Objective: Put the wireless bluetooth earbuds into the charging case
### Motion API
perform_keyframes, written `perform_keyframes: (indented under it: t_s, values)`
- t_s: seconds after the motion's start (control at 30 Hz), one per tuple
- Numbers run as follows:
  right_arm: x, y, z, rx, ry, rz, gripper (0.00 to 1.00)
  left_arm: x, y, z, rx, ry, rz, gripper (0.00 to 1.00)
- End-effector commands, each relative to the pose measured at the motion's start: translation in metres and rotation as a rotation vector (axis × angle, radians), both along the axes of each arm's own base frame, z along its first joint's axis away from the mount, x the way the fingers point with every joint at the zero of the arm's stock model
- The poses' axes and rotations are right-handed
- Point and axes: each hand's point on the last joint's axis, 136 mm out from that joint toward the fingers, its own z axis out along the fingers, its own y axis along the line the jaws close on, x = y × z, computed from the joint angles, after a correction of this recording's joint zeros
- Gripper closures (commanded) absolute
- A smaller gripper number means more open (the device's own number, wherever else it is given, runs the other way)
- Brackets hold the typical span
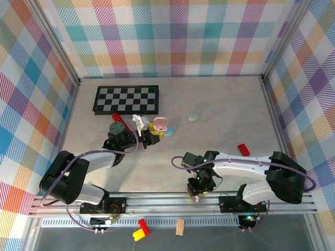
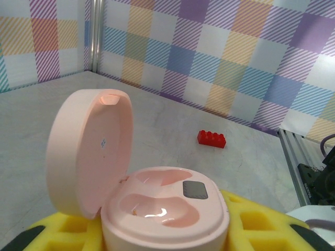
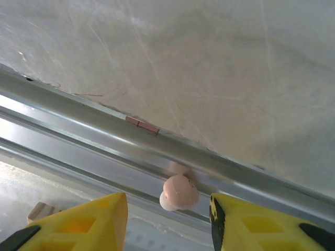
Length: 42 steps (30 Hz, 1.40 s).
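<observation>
Okay, widest first: the pale table (image 1: 225, 104) sits inside its plaid walls, with the black-and-white chessboard (image 1: 126, 99) flat near the back. Along the near edge runs the aluminium rail (image 3: 104, 130), and both arms are bolted there.

The left arm (image 1: 78, 167) reaches forward to mid-table, and the left gripper (image 1: 152, 132) is clamped on the pink charging case (image 2: 157, 225). From the wrist view the case sits squarely between the yellow fingers (image 2: 251, 219), its lid (image 2: 86, 157) hinged up and standing nearly upright on the left. Both moulded wells in the base are on show, with a small grey patch beside them.

The right arm (image 1: 251, 167) is folded back on itself, with the right gripper (image 3: 167, 209) hanging over the rail by its own base. Its jaws are spread, each yellow fingertip clear of what lies between them.

On to the smaller pieces. A mint pebble-shaped case (image 1: 194, 117) rests closed toward the back, well apart from both grippers, and a red brick (image 2: 211, 138) lies on the table's right half.

And the smallest: one pink earbud (image 3: 179, 192) lies on the rail in the gap between the right fingers, touching neither, well apart from the open pink case.
</observation>
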Motion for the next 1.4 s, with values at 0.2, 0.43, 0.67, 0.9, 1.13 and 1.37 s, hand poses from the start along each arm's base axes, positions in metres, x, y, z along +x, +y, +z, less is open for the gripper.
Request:
perform_keyframes:
  t_s: [0.2, 0.43, 0.67, 0.9, 1.13, 1.37]
  values:
    - [-0.01, -0.007, -0.017, -0.049, 0.045, 0.025, 0.69, -0.004, 0.002, 0.014, -0.011, -0.052, -0.019, 0.65]
    - [0.009, -0.012, 0.001, -0.081, -0.058, 0.041, 0.81, -0.004, 0.004, 0.014, -0.011, -0.055, -0.016, 0.65]
    - [0.078, -0.013, 0.018, -0.059, -0.19, -0.04, 0.81, -0.004, 0.01, 0.014, -0.013, -0.053, 0.0, 0.65]
    - [0.153, -0.03, 0.001, -0.092, -0.241, -0.185, 0.8, -0.008, 0.014, 0.013, -0.001, -0.049, 0.009, 0.65]
    - [0.182, -0.038, -0.018, -0.116, -0.248, -0.226, 0.79, -0.01, 0.017, 0.01, 0.03, -0.048, 0.017, 0.65]
    - [0.187, -0.025, -0.004, -0.018, -0.282, -0.272, 0.63, -0.01, 0.016, 0.007, 0.027, -0.036, 0.014, 0.65]
